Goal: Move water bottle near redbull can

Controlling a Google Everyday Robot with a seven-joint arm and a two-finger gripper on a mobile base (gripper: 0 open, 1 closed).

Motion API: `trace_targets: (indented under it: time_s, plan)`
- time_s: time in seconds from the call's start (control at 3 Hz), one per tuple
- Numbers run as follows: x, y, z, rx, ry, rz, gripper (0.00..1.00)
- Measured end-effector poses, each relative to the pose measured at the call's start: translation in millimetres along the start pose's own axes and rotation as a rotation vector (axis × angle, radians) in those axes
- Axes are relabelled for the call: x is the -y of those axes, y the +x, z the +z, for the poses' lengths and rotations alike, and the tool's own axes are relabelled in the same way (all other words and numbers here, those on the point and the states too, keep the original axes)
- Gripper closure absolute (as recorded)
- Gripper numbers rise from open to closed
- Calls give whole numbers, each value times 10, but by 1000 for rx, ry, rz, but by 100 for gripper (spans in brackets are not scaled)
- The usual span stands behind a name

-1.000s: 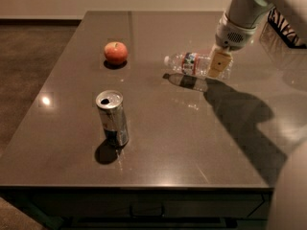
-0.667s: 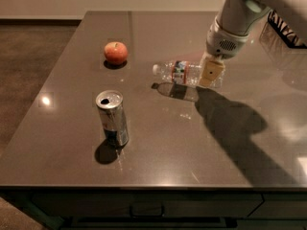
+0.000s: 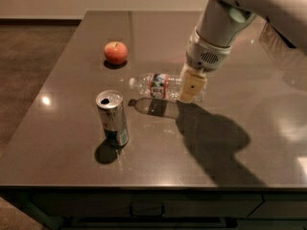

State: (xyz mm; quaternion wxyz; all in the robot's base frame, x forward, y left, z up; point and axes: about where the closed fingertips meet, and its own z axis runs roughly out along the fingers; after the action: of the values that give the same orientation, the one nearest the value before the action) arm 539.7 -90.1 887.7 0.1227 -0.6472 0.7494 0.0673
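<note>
Over the last second your gripper (image 3: pixel 194 93) has carried the water bottle (image 3: pixel 160 86) down the tabletop (image 3: pixel 72 80) towards the redbull can (image 3: pixel 112 118). It has travelled from well behind and to the right of the can to just behind the can's right shoulder. The bottle lies on its side with its white cap (image 3: pixel 133 83) pointing towards the can. Its shadow (image 3: pixel 153 107) falls separately between it and the can, so I judge it is held clear of the surface rather than resting. The fingers (image 3: pixel 193 85) are closed on the bottle's base end, the end farthest from the can, and only the near tan finger is visible across the plastic. For you this means the gap is mostly closed, though the two are still apart. A little more travel towards the can, then a gentle set-down, should finish it, and you should mind that the cap doesn't knock the upright can. The apple (image 3: pixel 116 52) sits well behind the can and out of the path. As for writing, the bottle's band (image 3: pixel 159 86) shows red, white and blue, but no words are legible. The can shows silver and blue with its tab opening on top, and no brand name can be read.
</note>
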Motion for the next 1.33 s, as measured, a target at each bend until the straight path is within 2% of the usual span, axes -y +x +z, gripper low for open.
trace_targets:
  time_s: [1.0,1.33]
  plan:
    - [-481,-552,256,17,-84,-71,100]
    - [-590,-635,282,12,-91,-88,100]
